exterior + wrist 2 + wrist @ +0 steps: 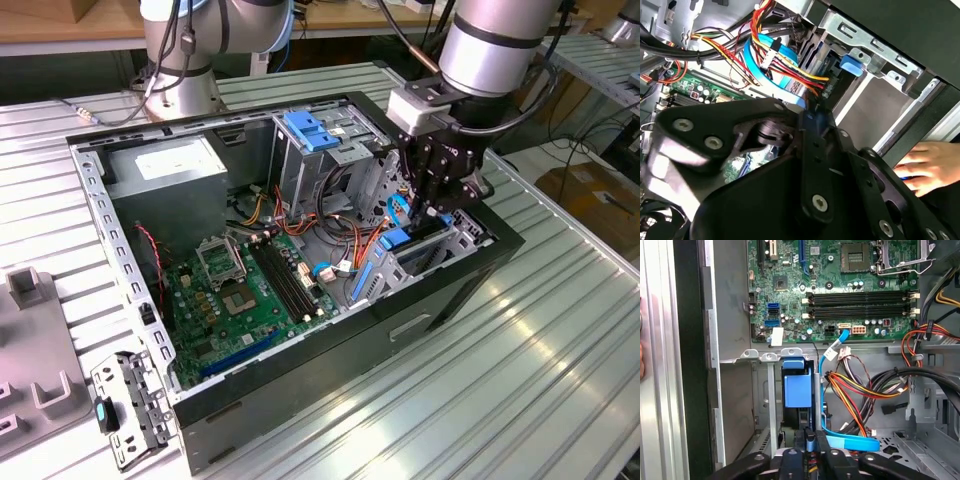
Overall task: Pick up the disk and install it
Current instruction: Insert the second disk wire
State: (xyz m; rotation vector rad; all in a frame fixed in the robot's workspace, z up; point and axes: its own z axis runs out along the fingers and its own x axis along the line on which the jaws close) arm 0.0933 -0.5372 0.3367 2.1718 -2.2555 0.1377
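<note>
Blue plastic marks the disk (398,240), standing on edge in the drive bay at the exterior view's right end of the open computer case (300,400). The arm's gripper (428,222) hangs directly over it, low inside the case. The green motherboard (250,290) lies bare towards the exterior view's left.

Seen in the second wrist view, the gripper (810,117) hangs close to a bundle of red, yellow and blue cables (785,60), while a person's hand (927,165) is beyond the case's outer edge.

Seen in the first wrist view, the disk (794,387) sits between the bay's metal uprights, just beyond the gripper (811,441). Whether the gripper is clamped on the disk or only pressing against it cannot be told.

Judging by this, the pick-up is done and the install is in hand, with the disk partly down its slot. Seating it calls for a straight push along the rails, clear of the blue data cable (850,441) just beside it.
</note>
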